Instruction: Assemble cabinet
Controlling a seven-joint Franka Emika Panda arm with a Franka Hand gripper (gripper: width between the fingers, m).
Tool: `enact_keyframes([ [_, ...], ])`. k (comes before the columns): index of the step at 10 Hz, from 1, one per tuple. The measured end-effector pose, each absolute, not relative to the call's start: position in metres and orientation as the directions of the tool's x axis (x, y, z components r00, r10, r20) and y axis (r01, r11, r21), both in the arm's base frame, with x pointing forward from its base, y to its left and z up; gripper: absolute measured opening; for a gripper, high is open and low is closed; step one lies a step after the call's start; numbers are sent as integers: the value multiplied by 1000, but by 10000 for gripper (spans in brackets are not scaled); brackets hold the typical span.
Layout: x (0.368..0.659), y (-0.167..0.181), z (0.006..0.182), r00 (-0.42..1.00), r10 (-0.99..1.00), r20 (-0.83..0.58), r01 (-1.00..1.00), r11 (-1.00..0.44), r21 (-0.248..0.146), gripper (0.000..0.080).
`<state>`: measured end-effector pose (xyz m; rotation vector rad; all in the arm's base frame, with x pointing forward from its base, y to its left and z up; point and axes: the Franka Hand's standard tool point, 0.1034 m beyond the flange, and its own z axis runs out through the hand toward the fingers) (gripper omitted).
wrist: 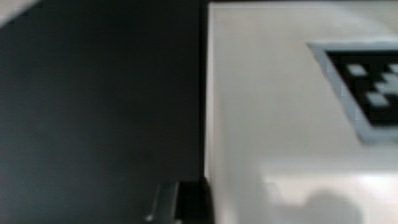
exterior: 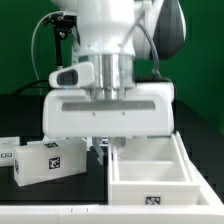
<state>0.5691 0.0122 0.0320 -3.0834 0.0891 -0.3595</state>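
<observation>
The cabinet [exterior: 150, 186] is a big white open box on the dark table at the exterior view's right, with a tag on its front wall. My gripper [exterior: 100, 148] straddles the box's left wall, fingers closed on that thin wall. A smaller white tagged block [exterior: 45, 160] lies to the left of the fingers. In the wrist view a dark finger [wrist: 185, 202] sits against the edge of a white face [wrist: 267, 120] carrying a blurred tag [wrist: 365, 85]. I cannot tell which part that face belongs to.
Another white tagged piece [exterior: 8, 152] shows at the exterior view's far left edge. The green wall stands behind the arm, and cables hang at the upper left. Dark table surface [wrist: 89, 110] fills the rest of the wrist view.
</observation>
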Motion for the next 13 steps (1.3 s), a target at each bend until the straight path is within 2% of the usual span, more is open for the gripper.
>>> enact_keyframes([
  [2, 573, 20, 20, 973, -60, 222, -51, -998, -46, 32],
  [4, 573, 21, 20, 964, -51, 262, -46, -999, -26, 32],
  [6, 573, 21, 20, 964, -45, 264, -41, -999, -23, 32],
  [7, 573, 21, 20, 964, -45, 264, -41, -999, -24, 212],
  [8, 573, 21, 20, 964, -45, 264, -41, -999, -24, 346],
  [9, 572, 20, 20, 965, -45, 258, -40, -999, -25, 346],
  [10, 569, 18, 17, 972, -50, 229, -43, -998, -34, 531],
  [11, 568, 24, 16, 975, -50, 218, -41, -998, -45, 664],
  [12, 567, 33, 20, 976, -57, 209, -47, -997, -56, 664],
  [13, 567, 38, 33, 979, -47, 198, -36, -997, -63, 771],
])
